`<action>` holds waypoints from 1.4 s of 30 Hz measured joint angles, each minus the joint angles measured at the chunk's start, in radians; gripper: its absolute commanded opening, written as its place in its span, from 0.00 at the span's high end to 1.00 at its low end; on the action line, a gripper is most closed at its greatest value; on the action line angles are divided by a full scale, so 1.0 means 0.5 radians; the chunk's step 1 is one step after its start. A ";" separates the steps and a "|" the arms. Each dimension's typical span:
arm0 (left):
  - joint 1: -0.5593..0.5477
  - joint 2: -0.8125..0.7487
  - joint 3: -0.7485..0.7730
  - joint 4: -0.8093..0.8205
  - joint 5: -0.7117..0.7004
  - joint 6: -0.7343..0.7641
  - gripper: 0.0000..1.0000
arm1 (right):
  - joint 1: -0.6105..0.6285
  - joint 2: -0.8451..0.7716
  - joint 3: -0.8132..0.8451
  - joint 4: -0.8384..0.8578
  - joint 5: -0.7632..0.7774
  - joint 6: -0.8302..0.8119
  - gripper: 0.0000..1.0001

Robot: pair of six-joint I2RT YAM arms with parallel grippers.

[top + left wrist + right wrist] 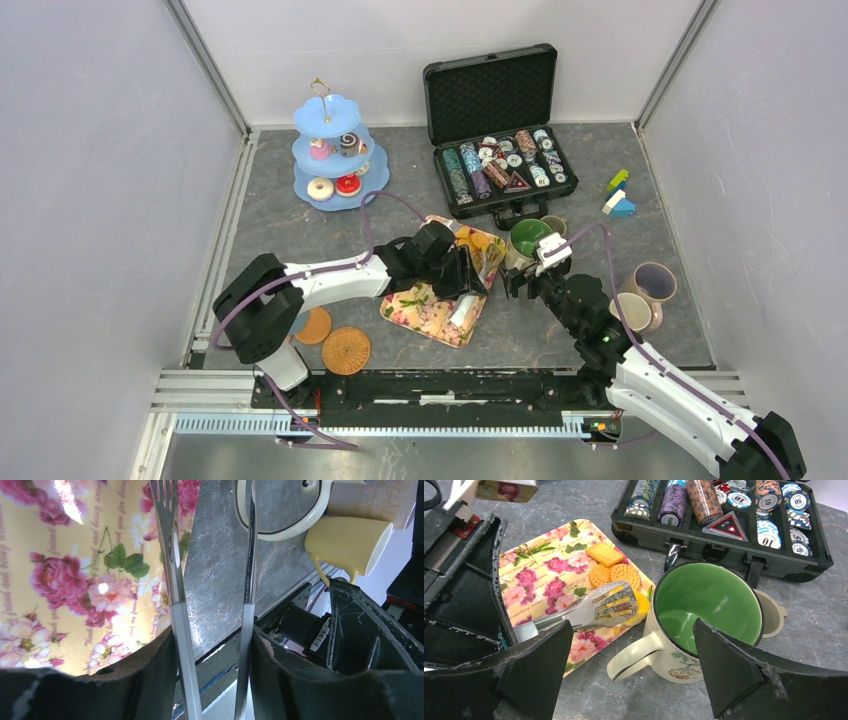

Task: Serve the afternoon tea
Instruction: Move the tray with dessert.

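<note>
My left gripper (468, 275) is part open around metal tongs (172, 580), holding them over the floral tray (420, 305). In the right wrist view the tongs' tips (601, 605) rest over a yellow biscuit, beside other orange-yellow biscuits (618, 574) on the tray (534, 575). My right gripper (631, 675) is open, well above the table, with the handle of the green-lined mug (709, 605) between its fingers (729, 670). The mug (530, 238) stands right of the tray. A lilac mug (652, 280) and a yellow mug (632, 312) stand further right. Two woven coasters (346, 350) lie front left.
A blue tiered stand (335, 150) at the back left holds donuts and swirl cakes. An open black case of poker chips (500, 165) sits behind the mug. Small building blocks (618, 195) lie at the back right. Grey walls close in three sides.
</note>
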 measured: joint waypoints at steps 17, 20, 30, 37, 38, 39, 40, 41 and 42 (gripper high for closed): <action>0.000 0.085 0.059 -0.017 0.011 0.022 0.49 | 0.000 0.000 0.000 0.000 0.000 0.000 0.02; 0.001 0.085 0.062 -0.040 0.009 0.037 0.55 | 0.000 0.000 0.000 0.000 0.000 0.000 0.02; 0.000 0.018 0.075 -0.227 -0.092 0.178 0.68 | 0.000 0.000 0.000 0.000 0.000 0.000 0.02; 0.001 -0.196 0.076 -0.532 -0.248 0.345 0.75 | 0.000 0.000 0.000 0.000 0.000 0.000 0.02; 0.001 -0.217 0.076 -0.580 -0.273 0.369 0.75 | 0.000 0.000 0.000 0.000 0.000 0.000 0.02; 0.001 -0.239 0.079 -0.635 -0.298 0.402 0.75 | 0.000 0.000 0.000 0.000 0.000 0.000 0.02; 0.001 -0.257 0.082 -0.687 -0.323 0.433 0.75 | 0.000 0.000 0.000 0.000 0.000 0.000 0.02; 0.001 -0.276 0.089 -0.755 -0.358 0.471 0.74 | 0.000 0.000 0.000 0.000 0.000 0.000 0.02; 0.001 -0.298 0.100 -0.837 -0.397 0.512 0.74 | 0.000 0.000 0.000 0.000 0.000 0.000 0.02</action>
